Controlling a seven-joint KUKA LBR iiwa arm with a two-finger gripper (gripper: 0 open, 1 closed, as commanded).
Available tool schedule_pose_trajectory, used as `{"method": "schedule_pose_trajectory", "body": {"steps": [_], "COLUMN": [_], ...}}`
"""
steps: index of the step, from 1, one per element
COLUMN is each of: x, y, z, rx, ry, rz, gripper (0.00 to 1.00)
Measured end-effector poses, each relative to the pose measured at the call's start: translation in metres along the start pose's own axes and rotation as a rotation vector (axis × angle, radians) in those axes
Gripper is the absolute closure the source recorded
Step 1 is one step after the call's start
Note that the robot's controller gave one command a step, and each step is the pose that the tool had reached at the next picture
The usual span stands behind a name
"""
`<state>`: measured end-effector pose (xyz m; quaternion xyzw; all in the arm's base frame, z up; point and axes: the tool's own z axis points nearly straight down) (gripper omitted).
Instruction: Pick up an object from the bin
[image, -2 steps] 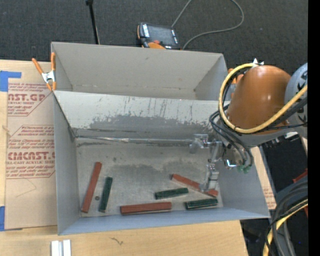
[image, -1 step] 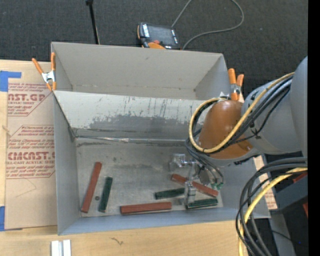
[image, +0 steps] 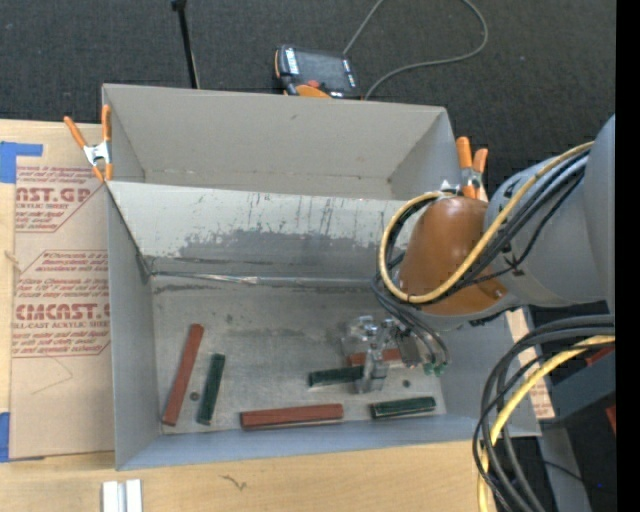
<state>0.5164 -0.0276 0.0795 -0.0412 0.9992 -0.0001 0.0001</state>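
My gripper (image: 373, 360) is low in the bin's right half, close to the floor. Its tip is at the right end of a short dark green bar (image: 333, 378) that lies flat and points left. Whether it touches the bar I cannot tell. A small red-brown piece (image: 392, 354) shows just behind the gripper, partly hidden by it. Another dark green bar (image: 404, 407) lies flat a little in front and to the right. A long red-brown bar (image: 291, 416) rests along the front wall, to the front left of the gripper.
At the bin's left, a red-brown bar (image: 183, 374) and a dark green bar (image: 210, 388) lie side by side, slightly slanted. The arm with its orange cover and cables hangs over the bin's right wall. The rear floor is bare, scuffed metal.
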Motion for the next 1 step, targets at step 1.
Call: {"method": "schedule_pose_trajectory", "body": {"steps": [1], "x": [0.0089], "y": [0.023], "z": [-0.1442], "rx": [0.0], "ry": [-0.009], "rz": [-0.089], "gripper": [1.0]}}
